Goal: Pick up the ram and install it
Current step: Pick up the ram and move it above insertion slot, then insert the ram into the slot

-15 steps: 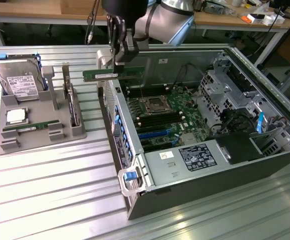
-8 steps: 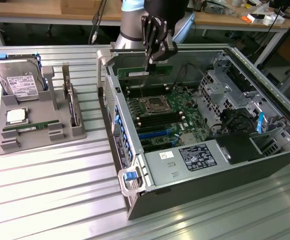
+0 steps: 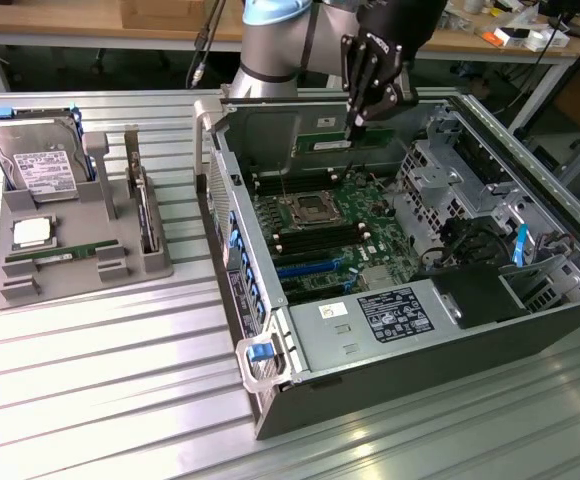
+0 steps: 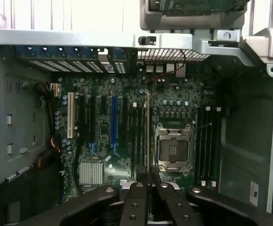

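Jaws are closed on the ram (image 3: 332, 141), gripping its upper long edge so the stick hangs level with its contact edge down and free to meet a slot, as I judge it. It hovers over the motherboard (image 3: 330, 235) inside the open computer case (image 3: 370, 350), which lies on its side toward the worktop's (image 3: 90, 390) edge on the exterior view's right. In the wrist view the stick shows edge-on, a thin line parallel to the memory slots (image 4: 136, 136) beside the processor socket (image 4: 173, 150). It looks lined up but not yet seated. By the opposite edge, a grey tray (image 3: 15, 290) keeps a hard drive (image 3: 35, 165), a processor chip (image 3: 32, 233) and a second green stick (image 3: 55, 257) in separate holders, each easy to reach.
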